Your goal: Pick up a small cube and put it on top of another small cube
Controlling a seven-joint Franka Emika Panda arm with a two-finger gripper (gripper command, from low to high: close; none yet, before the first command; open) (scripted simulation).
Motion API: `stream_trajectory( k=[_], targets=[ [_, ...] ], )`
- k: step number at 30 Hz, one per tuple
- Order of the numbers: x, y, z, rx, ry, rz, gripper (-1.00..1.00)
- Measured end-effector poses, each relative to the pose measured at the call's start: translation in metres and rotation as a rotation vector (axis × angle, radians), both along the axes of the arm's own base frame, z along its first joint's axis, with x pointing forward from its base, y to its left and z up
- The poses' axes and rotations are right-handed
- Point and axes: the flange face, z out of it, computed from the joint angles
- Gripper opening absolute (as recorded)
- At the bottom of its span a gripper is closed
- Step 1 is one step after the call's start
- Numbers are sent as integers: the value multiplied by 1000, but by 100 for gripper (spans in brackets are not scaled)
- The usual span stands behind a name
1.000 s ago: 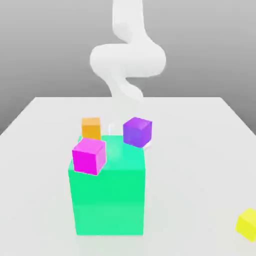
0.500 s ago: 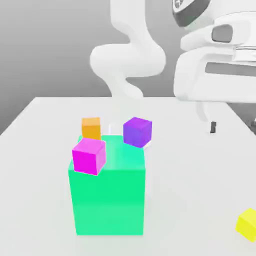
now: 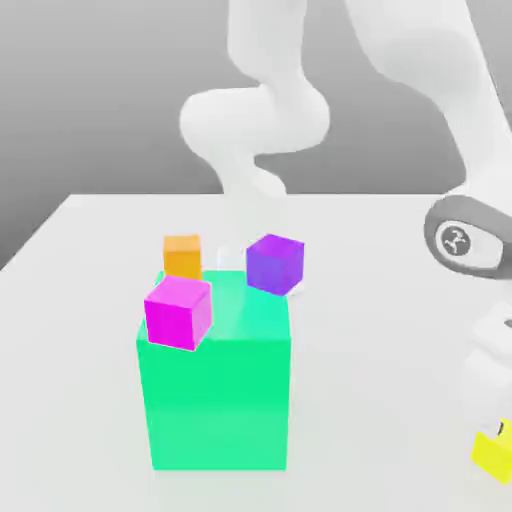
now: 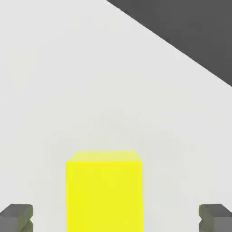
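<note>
The small yellow cube [image 4: 104, 192] rests on the white table, and my gripper [image 4: 115, 218] is open around it. One dark fingertip [image 4: 16, 217] stands off each side of the cube, with a gap to both faces. In the exterior view the yellow cube [image 3: 492, 453] lies at the near right corner, partly under my white hand [image 3: 490, 365]. Other small cubes sit by the big green cube [image 3: 215, 385]: a magenta cube [image 3: 178, 312] against its upper left edge, a purple cube [image 3: 275, 263] at its upper right corner, and an orange cube [image 3: 182, 256] behind it.
The white arm [image 3: 450, 110] sweeps down along the exterior view's right, and its base column [image 3: 255, 120] rises behind the cubes. The table's edge [image 4: 181, 45] runs close past the yellow cube, with dark floor beyond it.
My hand came into view high at the right, then dropped low over the yellow cube. None of the cubes has moved.
</note>
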Motion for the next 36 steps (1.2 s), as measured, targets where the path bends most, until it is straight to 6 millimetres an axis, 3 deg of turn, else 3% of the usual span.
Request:
stream_trajectory(
  k=[1,8,13,24,30,36],
  targets=[
    [-1,0,-13,-1,1,1,-100],
    [-1,0,-16,0,1,2,-100],
    [0,-6,44,-12,-3,0,-100],
    [14,-126,156,-154,-46,-110,-100],
    [-8,-178,213,-167,-43,-158,-100],
    [-43,-230,260,-128,-25,-209,-100]
  ],
)
